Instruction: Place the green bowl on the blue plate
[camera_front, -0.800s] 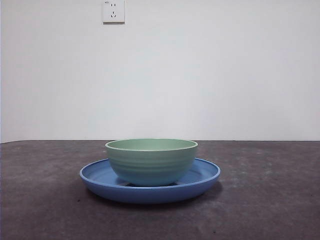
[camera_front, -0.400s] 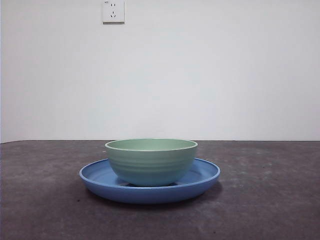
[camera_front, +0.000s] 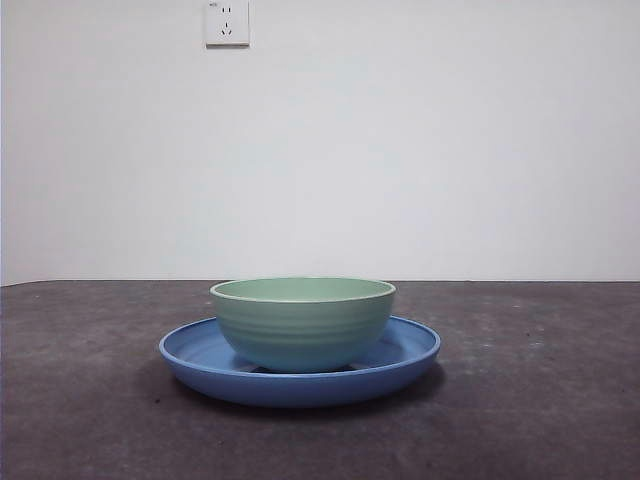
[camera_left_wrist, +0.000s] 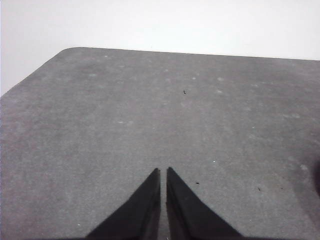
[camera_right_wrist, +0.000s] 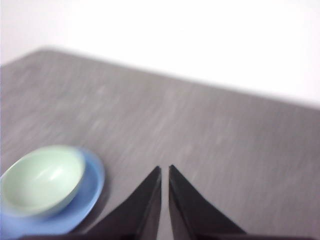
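Green bowl (camera_front: 303, 322), pale, round and faintly ribbed outside, sits upright in the middle of the wide, shiny, shallow blue plate (camera_front: 405, 352), on the rough dark grey table (camera_front: 540, 400), away from its edges. Only the front view shows the white wall socket (camera_front: 227, 22). The blurry right wrist view looks into the bowl's smooth inside; the right gripper (camera_right_wrist: 165, 169) hangs above the table beside the plate, jaws together. The left gripper (camera_left_wrist: 163, 171), jaws together too, sees only table, near a rounded corner.
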